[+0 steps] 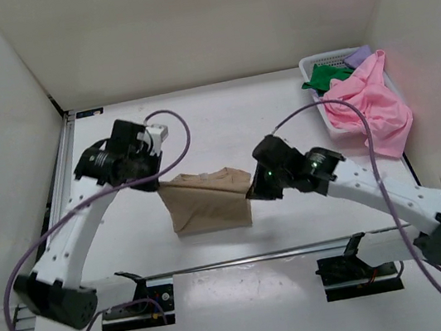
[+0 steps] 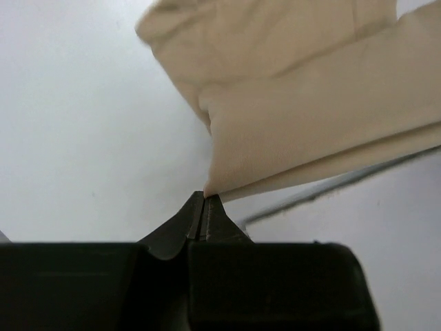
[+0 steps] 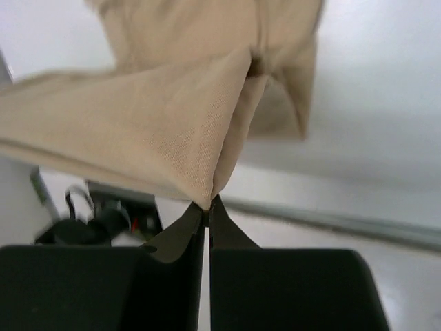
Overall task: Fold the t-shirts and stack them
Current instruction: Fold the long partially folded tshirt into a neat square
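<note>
White table fills the overhead view. Mid-frame, the tan shirt stretches between the left gripper at its upper left corner and the right gripper at its right edge. Left wrist: jaws pinched on a shirt corner, cloth spreading toward upper right. Right wrist: jaws clamp a folded corner, cloth spreading above and to the left.

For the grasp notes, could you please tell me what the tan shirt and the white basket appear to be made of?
Tan shirt: apparently thin, matte knit cloth; a fine texture shows up close and it drapes in soft folds. White basket: probably rigid plastic, judging by its regular mesh wall.
</note>
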